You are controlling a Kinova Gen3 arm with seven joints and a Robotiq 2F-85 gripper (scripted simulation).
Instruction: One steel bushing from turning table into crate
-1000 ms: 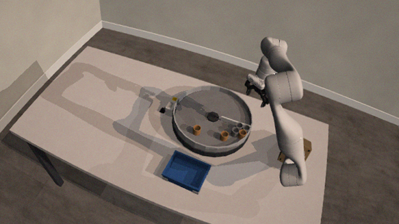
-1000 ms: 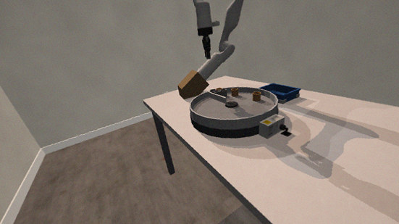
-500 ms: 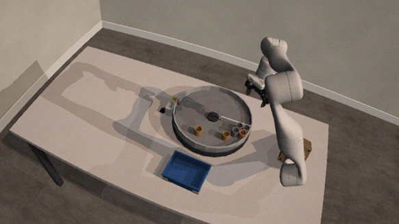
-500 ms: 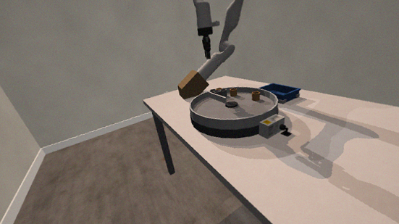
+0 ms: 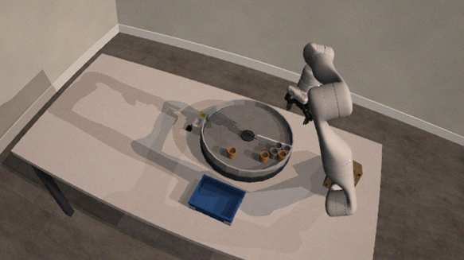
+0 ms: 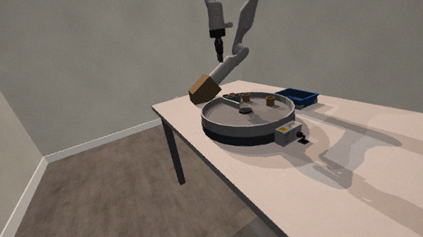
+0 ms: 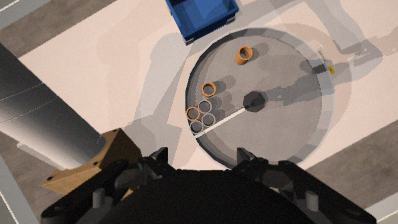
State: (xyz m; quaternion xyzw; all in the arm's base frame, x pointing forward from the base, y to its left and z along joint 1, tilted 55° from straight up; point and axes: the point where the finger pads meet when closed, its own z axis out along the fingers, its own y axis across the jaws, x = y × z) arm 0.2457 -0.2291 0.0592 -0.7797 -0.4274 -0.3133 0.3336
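Three grey steel bushings stand close together on the turning table (image 5: pixel 265 116) (image 6: pixel 218 113) (image 7: pixel 285 140), beside its pale divider bar: one (image 5: pixel 273 155) (image 7: pixel 211 114), one (image 7: pixel 204 100) and one by the rim (image 7: pixel 196 133). A copper-coloured bushing (image 5: pixel 282 157) (image 7: pixel 193 119) touches or nearly touches this group. Two more copper-coloured bushings stand apart, one (image 5: pixel 264 159) (image 6: pixel 246 98) (image 7: pixel 208 95) near the group, one (image 5: pixel 231 155) (image 6: pixel 270 102) (image 7: pixel 241 60) farther off. The blue crate (image 5: pixel 216 200) (image 6: pixel 297 97) (image 7: pixel 206 17) is empty. My gripper (image 5: pixel 297 114) (image 6: pixel 221 59) (image 7: pixel 202 155) is open and empty, high beside the turning table.
The turning table has a raised rim and a dark centre hub (image 5: pixel 247 135) (image 6: pixel 245 110) (image 7: pixel 254 101). A small control box (image 6: pixel 288 133) sits at its side. The brown arm base block (image 5: pixel 357 175) (image 6: pixel 204 90) (image 7: pixel 117 150) stands at the table's end.
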